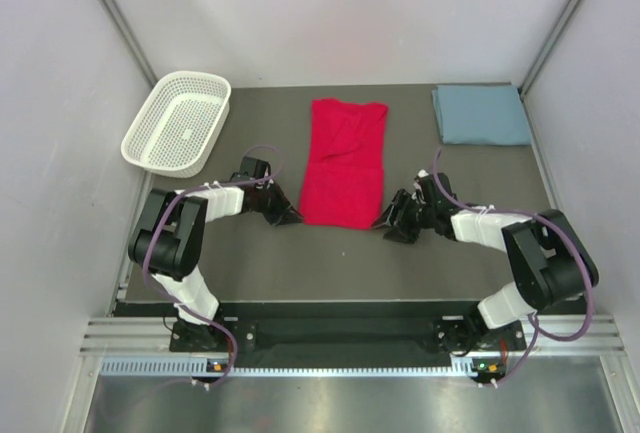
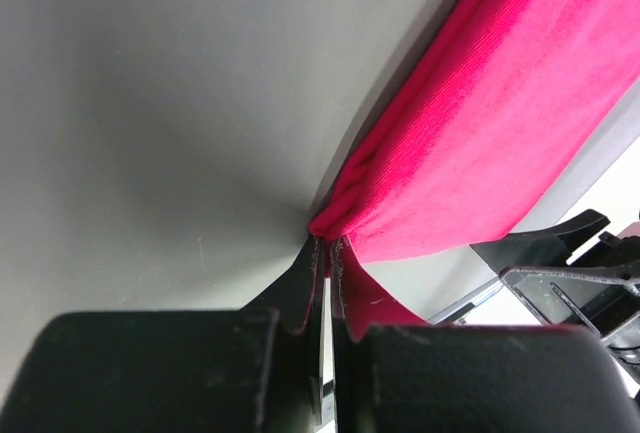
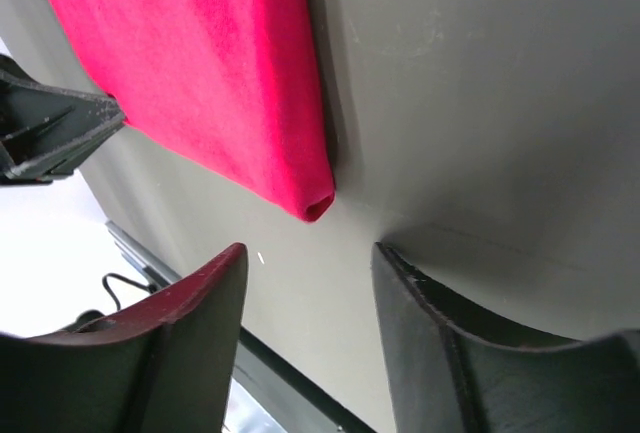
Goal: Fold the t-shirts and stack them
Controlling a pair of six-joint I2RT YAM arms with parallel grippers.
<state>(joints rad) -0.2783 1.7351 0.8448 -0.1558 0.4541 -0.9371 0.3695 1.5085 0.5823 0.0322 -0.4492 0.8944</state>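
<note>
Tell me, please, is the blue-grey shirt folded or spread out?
Folded: the blue-grey shirt lies as a neat compact rectangle, no sleeves showing.

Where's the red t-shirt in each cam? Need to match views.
Top external: red t-shirt mid-frame, left hand at its near-left corner.
Left wrist: upper right, diagonal; its corner pinched in the shut left hand.
Right wrist: upper left; its corner just ahead of the open right hand.
Shared landmark: the left hand, also at the right wrist view's left edge.
</note>
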